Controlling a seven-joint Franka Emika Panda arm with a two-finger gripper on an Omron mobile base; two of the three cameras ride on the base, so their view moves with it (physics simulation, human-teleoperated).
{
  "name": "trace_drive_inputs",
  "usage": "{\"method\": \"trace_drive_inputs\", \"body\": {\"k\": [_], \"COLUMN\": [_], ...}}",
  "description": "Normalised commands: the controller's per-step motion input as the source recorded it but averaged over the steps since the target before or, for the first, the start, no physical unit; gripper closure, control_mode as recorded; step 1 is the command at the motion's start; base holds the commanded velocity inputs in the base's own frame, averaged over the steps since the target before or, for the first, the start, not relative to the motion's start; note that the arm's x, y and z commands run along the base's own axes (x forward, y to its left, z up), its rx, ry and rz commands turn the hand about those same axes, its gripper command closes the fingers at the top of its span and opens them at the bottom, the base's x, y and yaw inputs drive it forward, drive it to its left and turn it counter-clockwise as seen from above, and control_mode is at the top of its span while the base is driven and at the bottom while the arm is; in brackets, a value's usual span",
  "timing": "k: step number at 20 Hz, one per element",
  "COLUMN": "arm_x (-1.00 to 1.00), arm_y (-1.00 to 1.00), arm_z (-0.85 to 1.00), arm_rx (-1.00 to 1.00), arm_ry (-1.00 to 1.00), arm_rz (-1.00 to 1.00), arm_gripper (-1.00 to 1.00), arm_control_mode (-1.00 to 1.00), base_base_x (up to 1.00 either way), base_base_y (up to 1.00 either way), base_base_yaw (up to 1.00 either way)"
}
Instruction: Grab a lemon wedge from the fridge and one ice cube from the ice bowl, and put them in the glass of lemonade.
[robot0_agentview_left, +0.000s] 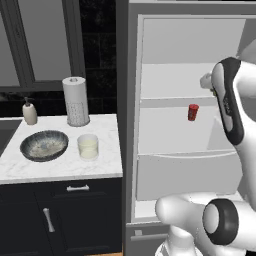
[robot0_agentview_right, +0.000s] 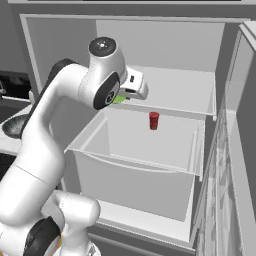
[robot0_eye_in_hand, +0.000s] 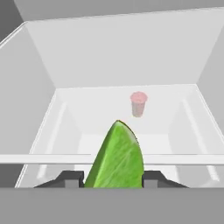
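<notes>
Where the fridge (robot0_agentview_right: 150, 60) stands open:
Gripper (robot0_eye_in_hand: 113, 178): low centre of the hand view, fingers pressed on either side of the lemon wedge (robot0_eye_in_hand: 117, 157).
Wedge: also a green sliver beside the wrist, centre left of the right base view.
Red cup (robot0_agentview_right: 154, 120): mid-frame, on a shelf.
Glass (robot0_agentview_left: 88, 146): lower left, left base view, just right of the bowl (robot0_agentview_left: 44, 145) on the counter (robot0_agentview_left: 107, 167).
</notes>
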Motion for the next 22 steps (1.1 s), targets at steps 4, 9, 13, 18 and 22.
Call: {"method": "trace_drive_inputs", "body": {"k": [4, 9, 13, 18, 22], "arm_x": [-1.00, -1.00, -1.00, -0.99, -0.63], "arm_y": [0.21, 0.49, 0.63, 0.58, 0.49], "arm_z": [0.12, -0.24, -0.76, -0.69, -0.13], "arm_rx": [-0.07, -0.16, -0.17, -0.17, -0.11], "arm_ry": [0.00, 0.00, 0.00, 0.01, 0.13], "arm_rz": [0.26, 0.20, 0.18, 0.16, 0.13], "arm_gripper": [1.00, 1.00, 1.00, 1.00, 1.00], "arm_control_mode": [-1.00, -1.00, -1.00, -1.00, -1.00], "base_base_x": [0.00, 0.00, 0.00, 0.00, 0.00], "base_base_y": [0.00, 0.00, 0.00, 0.00, 0.00], "base_base_yaw": [0.00, 0.00, 0.00, 0.00, 0.00]}}
